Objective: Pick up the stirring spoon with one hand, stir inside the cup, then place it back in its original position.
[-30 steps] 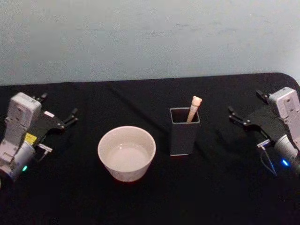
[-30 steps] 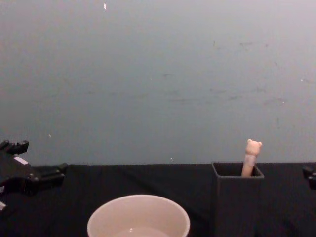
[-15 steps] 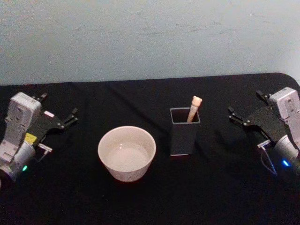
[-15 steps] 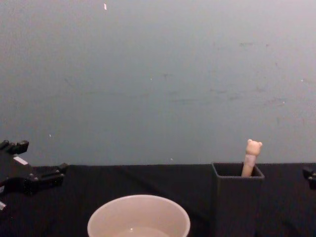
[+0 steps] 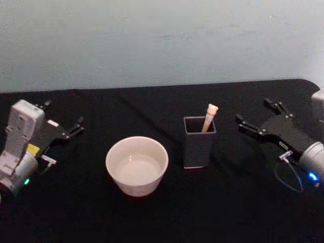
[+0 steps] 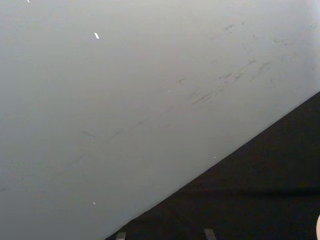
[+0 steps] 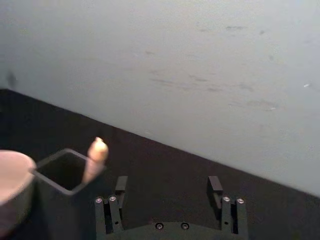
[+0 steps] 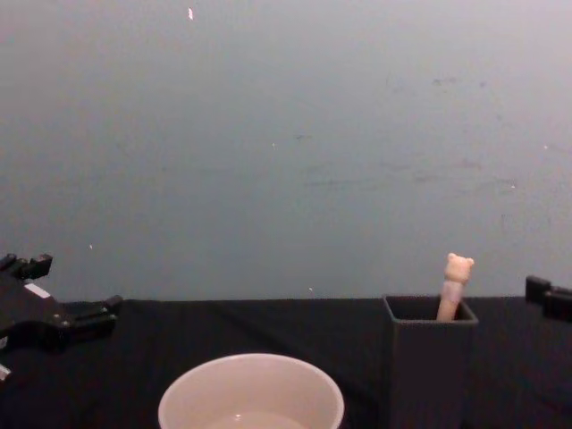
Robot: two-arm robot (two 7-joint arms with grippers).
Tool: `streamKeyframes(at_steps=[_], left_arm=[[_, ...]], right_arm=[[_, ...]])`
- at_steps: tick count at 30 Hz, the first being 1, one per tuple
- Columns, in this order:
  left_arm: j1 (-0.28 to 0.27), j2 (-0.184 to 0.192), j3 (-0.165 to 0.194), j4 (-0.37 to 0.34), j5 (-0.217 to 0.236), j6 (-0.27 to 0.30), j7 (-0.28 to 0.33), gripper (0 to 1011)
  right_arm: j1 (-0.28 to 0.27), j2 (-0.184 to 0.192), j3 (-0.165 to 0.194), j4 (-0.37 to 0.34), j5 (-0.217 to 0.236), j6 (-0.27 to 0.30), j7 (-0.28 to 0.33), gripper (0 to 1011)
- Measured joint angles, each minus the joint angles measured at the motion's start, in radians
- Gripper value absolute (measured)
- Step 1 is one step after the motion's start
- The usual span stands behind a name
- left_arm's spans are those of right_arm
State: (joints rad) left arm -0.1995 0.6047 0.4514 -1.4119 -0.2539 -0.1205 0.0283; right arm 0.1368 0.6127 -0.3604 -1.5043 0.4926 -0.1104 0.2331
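The stirring spoon (image 5: 208, 118) stands in the dark grey square holder (image 5: 198, 144), its original position, with the bear head poking above the rim. Left of the holder sits the wide cream cup (image 5: 136, 165). My right gripper (image 5: 252, 111) hovers open to the right of the holder, apart from it. In the right wrist view the open right gripper (image 7: 168, 185) faces the spoon (image 7: 94, 159), the holder (image 7: 47, 185) and the cup's edge (image 7: 11, 177). My left gripper (image 5: 65, 113) rests open at the table's left. The chest view shows the spoon (image 8: 454, 286), holder (image 8: 429, 366) and cup (image 8: 250, 398).
A black cloth (image 5: 167, 212) covers the table, and a pale blue-grey wall (image 5: 162, 40) rises right behind it. The table's rounded far right corner (image 5: 309, 83) lies just behind my right arm.
My right gripper has swung left and forward toward the holder, staying open. The left arm, spoon, holder and cup have not moved.
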Motion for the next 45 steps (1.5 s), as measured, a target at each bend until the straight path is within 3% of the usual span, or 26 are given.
streamKeyframes(at_steps=[5, 9, 15, 21, 31, 37, 45], left_arm=[[0.0, 0.0, 0.0, 0.0, 0.0, 0.0, 0.0, 1001], [0.0, 0.0, 0.0, 0.0, 0.0, 0.0, 0.0, 1001], [0.0, 0.0, 0.0, 0.0, 0.0, 0.0, 0.0, 1001], [0.0, 0.0, 0.0, 0.0, 0.0, 0.0, 0.0, 1001], [0.0, 0.0, 0.0, 0.0, 0.0, 0.0, 0.0, 1001], [0.0, 0.0, 0.0, 0.0, 0.0, 0.0, 0.0, 1001], [0.0, 0.0, 0.0, 0.0, 0.0, 0.0, 0.0, 1001]], right_arm=[[-0.011, -0.01, 0.029, -0.017, 0.123, 0.045, 0.113, 1002], [-0.008, -0.02, 0.038, -0.016, 0.193, 0.08, 0.197, 1000], [0.019, -0.042, 0.024, 0.008, 0.242, 0.126, 0.288, 1002], [0.063, -0.068, -0.009, 0.051, 0.238, 0.144, 0.312, 1000], [0.143, -0.118, -0.06, 0.14, 0.175, 0.116, 0.328, 1002], [0.164, -0.136, -0.068, 0.169, 0.138, 0.083, 0.332, 1000], [0.175, -0.153, -0.067, 0.192, 0.121, 0.074, 0.341, 1000]])
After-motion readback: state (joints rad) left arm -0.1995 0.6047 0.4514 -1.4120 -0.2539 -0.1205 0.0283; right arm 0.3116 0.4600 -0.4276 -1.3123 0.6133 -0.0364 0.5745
